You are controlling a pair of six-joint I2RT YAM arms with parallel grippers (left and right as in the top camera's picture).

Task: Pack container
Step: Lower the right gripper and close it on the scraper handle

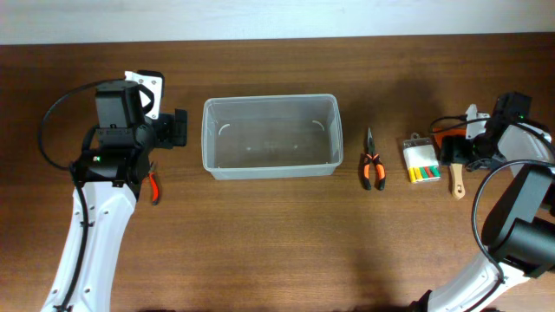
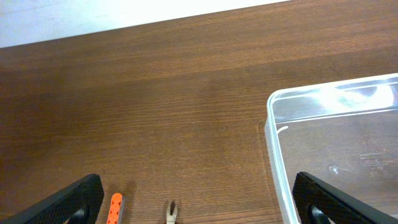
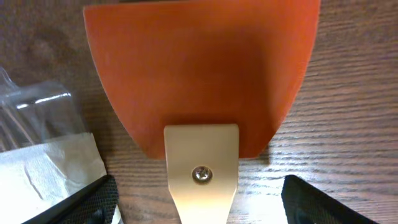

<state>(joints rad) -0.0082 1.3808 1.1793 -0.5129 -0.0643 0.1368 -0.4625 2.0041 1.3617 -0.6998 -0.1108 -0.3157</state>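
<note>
The clear plastic container [image 1: 269, 100] stands empty at the table's middle. Its left corner also shows in the left wrist view [image 2: 277, 134]. My left gripper [image 1: 178, 128] is open and empty just left of the container, above the bare wood [image 2: 199, 208]. My right gripper [image 1: 455, 154] is open at the far right. It hovers over a scraper [image 1: 457, 180] with an orange blade [image 3: 202, 68] and a pale wooden handle [image 3: 201, 168]. Its fingers [image 3: 199, 202] stand on either side of the handle, apart from it.
Orange-and-black pliers [image 1: 373, 166] lie right of the container. A clear packet of coloured pieces [image 1: 421, 162] lies beside the scraper, with its edge in the right wrist view [image 3: 43, 155]. Red-handled cutters [image 1: 154, 186] lie under my left arm, their handle and tips visible [image 2: 114, 208].
</note>
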